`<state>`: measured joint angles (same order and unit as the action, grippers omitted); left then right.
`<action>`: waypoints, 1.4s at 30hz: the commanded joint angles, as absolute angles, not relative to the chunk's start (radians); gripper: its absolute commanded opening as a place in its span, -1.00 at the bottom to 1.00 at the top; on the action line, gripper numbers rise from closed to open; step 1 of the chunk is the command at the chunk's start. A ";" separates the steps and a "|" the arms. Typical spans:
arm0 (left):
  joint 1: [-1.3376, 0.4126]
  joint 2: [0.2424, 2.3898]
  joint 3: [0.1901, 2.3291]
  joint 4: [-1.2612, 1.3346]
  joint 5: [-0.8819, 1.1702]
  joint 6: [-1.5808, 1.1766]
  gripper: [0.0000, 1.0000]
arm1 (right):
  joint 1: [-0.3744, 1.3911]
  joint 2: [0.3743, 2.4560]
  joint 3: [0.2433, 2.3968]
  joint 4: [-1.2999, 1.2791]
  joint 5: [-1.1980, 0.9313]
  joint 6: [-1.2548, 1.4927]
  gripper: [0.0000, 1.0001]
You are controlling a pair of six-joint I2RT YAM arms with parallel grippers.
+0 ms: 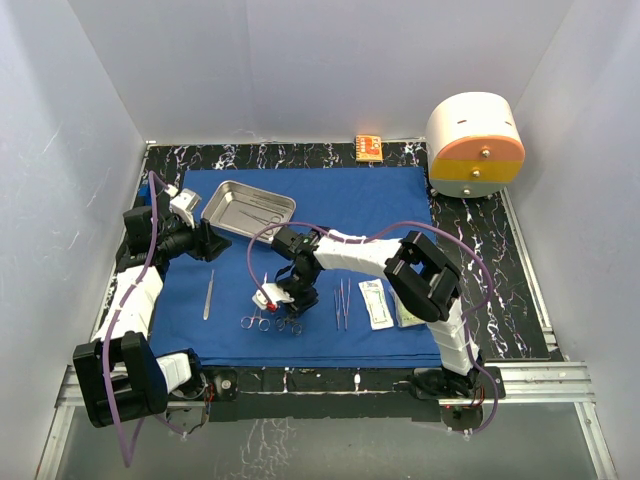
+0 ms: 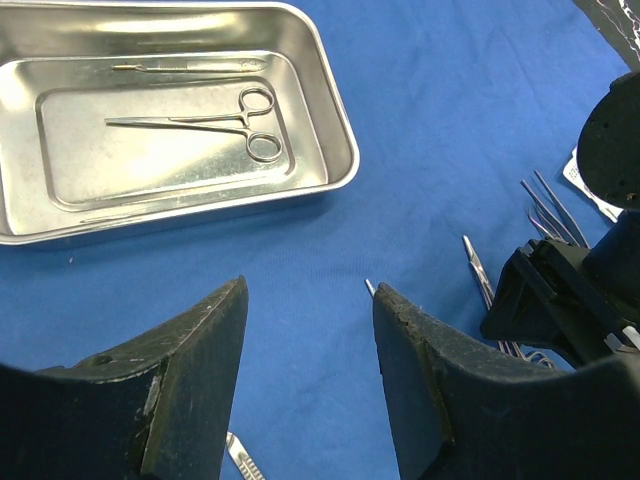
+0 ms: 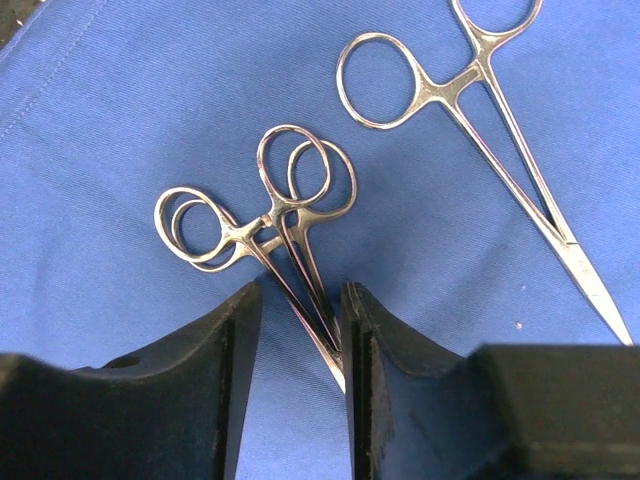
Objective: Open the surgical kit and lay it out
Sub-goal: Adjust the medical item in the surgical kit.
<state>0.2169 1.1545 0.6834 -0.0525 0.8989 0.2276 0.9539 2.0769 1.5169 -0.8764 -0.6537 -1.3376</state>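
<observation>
Down on the blue drape [image 3: 120, 120], the right gripper [image 3: 300, 295] straddles two stacked ring-handled forceps [image 3: 290, 215], jaws narrowly parted and not clenched. Their long axis runs between the fingers, rings pointing away. The left gripper [image 2: 310, 295] hangs half open beside the tray [image 2: 345, 150].

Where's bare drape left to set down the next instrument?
Bare: far-right stretch of the blue drape, between the steel tray and the cream cylinder; also a narrow strip between the tweezers and the stacked forceps. Crowded: near edge, from those forceps to the packets, right arm over it.
</observation>
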 commanded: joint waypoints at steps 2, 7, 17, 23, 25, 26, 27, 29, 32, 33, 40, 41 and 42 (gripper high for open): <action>0.228 1.122 0.668 -0.040 0.940 0.246 0.04 | 0.957 2.090 1.580 -0.905 -0.657 -1.374 -0.20; 0.231 1.122 0.665 -0.040 0.945 0.246 0.04 | 0.957 2.072 1.612 -0.902 -0.669 -1.343 -0.15; 0.233 1.117 0.660 -0.027 0.954 0.235 0.05 | 0.931 2.001 1.613 -0.913 -0.651 -1.296 -0.15; 0.235 1.111 0.657 -0.022 0.953 0.227 0.05 | 0.884 1.956 1.544 -0.858 -0.621 -1.266 -0.16; 0.236 1.111 0.656 -0.020 0.955 0.227 0.05 | 0.876 1.951 1.525 -0.839 -0.604 -1.263 -0.14; 0.236 1.111 0.655 -0.020 0.955 0.225 0.05 | 0.872 1.950 1.517 -0.829 -0.598 -1.260 -0.13; 0.236 1.111 0.654 -0.019 0.956 0.224 0.05 | 0.868 1.949 1.510 -0.819 -0.594 -1.258 -0.12; 0.238 1.111 0.652 -0.016 0.956 0.225 0.05 | 0.863 1.950 1.499 -0.799 -0.586 -1.250 -0.09; 0.239 1.109 0.649 -0.015 0.957 0.224 0.06 | 0.861 1.954 1.488 -0.767 -0.578 -1.239 -0.04; 0.241 1.109 0.649 -0.015 0.958 0.225 0.06 | 0.861 1.956 1.485 -0.759 -0.576 -1.238 -0.03; 0.244 1.111 0.645 -0.012 0.961 0.224 0.06 | 0.859 1.975 1.480 -0.712 -0.566 -1.214 -0.02; 0.245 1.111 0.644 -0.011 0.962 0.223 0.06 | 0.859 1.980 1.480 -0.707 -0.566 -1.212 -0.02; 0.245 1.111 0.643 -0.010 0.962 0.223 0.06 | 0.859 1.983 1.480 -0.705 -0.568 -1.211 -0.02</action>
<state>0.2375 1.1477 0.6525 -0.0303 0.9146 0.2157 0.8581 1.9911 1.4761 -0.7662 -0.5659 -1.2266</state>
